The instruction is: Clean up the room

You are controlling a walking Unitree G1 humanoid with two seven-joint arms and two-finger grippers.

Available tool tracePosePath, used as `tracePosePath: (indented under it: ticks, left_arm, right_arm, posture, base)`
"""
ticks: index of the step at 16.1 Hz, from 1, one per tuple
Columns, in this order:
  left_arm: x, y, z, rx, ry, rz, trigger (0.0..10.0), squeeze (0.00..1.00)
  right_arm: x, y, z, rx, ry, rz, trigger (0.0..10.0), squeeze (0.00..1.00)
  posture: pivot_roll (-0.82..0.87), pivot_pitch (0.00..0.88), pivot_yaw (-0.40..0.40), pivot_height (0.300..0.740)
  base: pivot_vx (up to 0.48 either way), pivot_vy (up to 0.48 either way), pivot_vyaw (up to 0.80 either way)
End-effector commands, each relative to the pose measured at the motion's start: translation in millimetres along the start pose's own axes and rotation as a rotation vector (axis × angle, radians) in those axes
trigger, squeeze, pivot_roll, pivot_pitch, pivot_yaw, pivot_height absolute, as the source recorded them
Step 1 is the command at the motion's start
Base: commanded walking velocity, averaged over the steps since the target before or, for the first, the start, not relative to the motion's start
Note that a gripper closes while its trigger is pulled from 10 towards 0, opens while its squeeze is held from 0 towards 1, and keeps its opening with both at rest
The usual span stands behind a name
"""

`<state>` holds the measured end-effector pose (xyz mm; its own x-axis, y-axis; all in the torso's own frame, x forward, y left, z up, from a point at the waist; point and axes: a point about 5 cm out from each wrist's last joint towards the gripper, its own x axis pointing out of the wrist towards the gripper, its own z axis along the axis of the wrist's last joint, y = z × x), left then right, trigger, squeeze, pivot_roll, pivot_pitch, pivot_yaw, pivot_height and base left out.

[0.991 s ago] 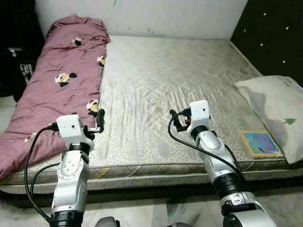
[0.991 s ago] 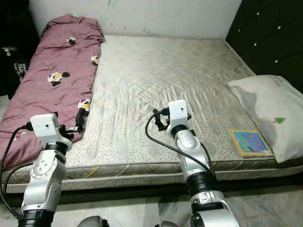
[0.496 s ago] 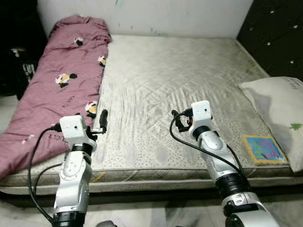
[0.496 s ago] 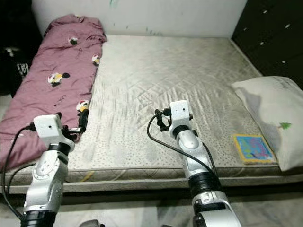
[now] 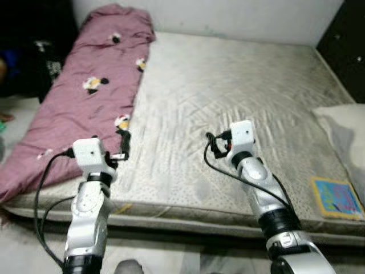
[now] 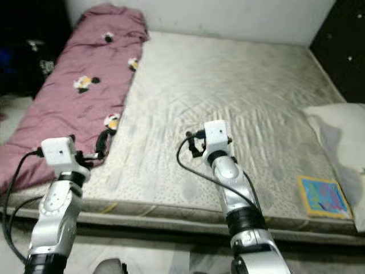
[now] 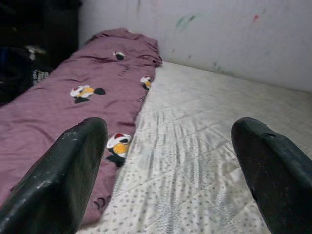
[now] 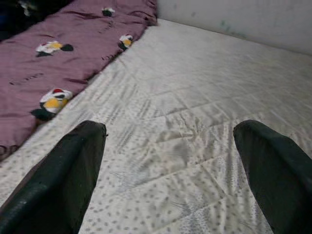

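A maroon quilt (image 5: pixel 85 97) with cartoon prints lies along the left side of a bare grey mattress (image 5: pixel 228 85). My left gripper (image 5: pixel 123 146) is open and hovers over the mattress's front left, right beside the quilt's edge, with the quilt (image 7: pixel 73 102) ahead of its fingers (image 7: pixel 63 175). My right gripper (image 5: pixel 214 145) is open and empty above the front middle of the mattress (image 8: pixel 195 107). A white pillow (image 5: pixel 345 123) lies at the right edge. A colourful book (image 5: pixel 337 197) lies flat near the front right corner.
A white wall (image 5: pixel 239 17) stands behind the mattress. A black studded panel (image 5: pixel 348 45) rises at the right. Dark clutter (image 5: pixel 34 57) sits in shadow on the floor at the far left. The mattress's front edge (image 5: pixel 188 220) runs just before my arms.
The whole picture has shifted: the camera has turned to the left, so the pillow and book sit nearer the right edge. Both arms hold the same pose, fingers still open.
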<state>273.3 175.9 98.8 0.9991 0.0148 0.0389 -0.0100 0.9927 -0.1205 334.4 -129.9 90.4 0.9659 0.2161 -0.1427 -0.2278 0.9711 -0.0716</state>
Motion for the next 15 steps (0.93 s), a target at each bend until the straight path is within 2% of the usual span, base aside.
tracePosePath:
  ticks: [1, 4, 7, 10, 15]
  left_arm:
    - [1.0, -3.7, 4.4, 0.004, -0.019, -0.016, 10.0, 0.0]
    - [1.1, -3.8, 4.4, 0.005, -0.02, -0.017, 10.0, 0.0]
    - [0.9, -3.9, 3.7, 0.004, -0.017, -0.02, 10.0, 0.0]
    - [0.7, -4.3, 3.2, 0.004, -0.014, -0.02, 10.0, 0.0]
    - [2.3, -1.1, -1.8, 0.016, 0.03, 0.017, 10.0, 0.0]
  right_arm:
    - [0.8, -4.5, 2.4, -0.003, 0.001, -0.009, 10.0, 0.0]
    - [0.8, -4.5, 2.3, -0.004, 0.003, -0.009, 10.0, 0.0]
    - [0.6, -4.6, 1.7, -0.006, 0.005, -0.011, 10.0, 0.0]
    - [0.4, -5.0, 1.4, -0.007, 0.005, -0.01, 10.0, 0.0]
    - [0.5, -5.0, 0.8, -0.005, 0.012, -0.009, 10.0, 0.0]
  posture:
    - [-0.01, 0.0, -0.05, 0.74]
    - [-0.01, 0.0, -0.05, 0.74]
    - [-0.01, 0.0, -0.049, 0.74]
    - [-0.01, 0.0, -0.051, 0.74]
    - [-0.01, 0.0, -0.051, 0.74]
  base:
    - [0.307, 0.0, 0.0]
    - [0.351, 0.0, 0.0]
    - [0.366, 0.0, -0.5]
    - [0.358, 0.0, 0.0]
    - [0.049, 0.0, 0.0]
